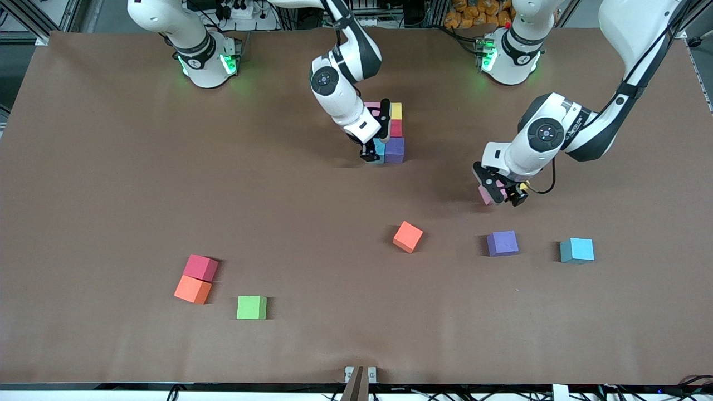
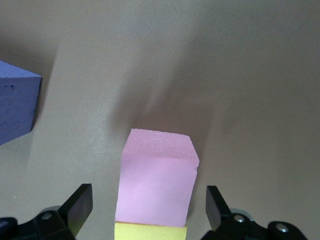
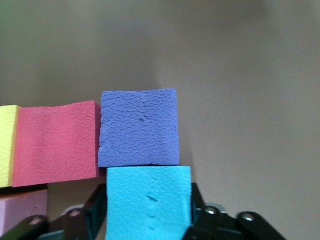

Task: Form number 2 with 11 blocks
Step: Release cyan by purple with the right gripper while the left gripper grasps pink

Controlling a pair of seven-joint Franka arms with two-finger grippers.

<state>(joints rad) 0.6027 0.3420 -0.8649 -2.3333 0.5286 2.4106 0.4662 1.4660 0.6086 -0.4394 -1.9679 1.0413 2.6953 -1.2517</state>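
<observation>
Right gripper [image 1: 372, 151] straddling light blue foam cube [image 3: 149, 204], fingers beside its sides, squeeze or slack: cannot tell. Cube touching purple foam cube [image 3: 140, 128] of started cluster; red [image 3: 56, 142] and yellow [image 3: 7, 145] cubes beside purple. Left gripper [image 2: 149, 210] spread wide around pink foam cube [image 2: 157, 180], toward left arm's end from purple cube.

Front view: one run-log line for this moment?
right gripper: jaws around light blue block beside purple block | left gripper: jaws open astride pink block | loose: eight blocks
</observation>
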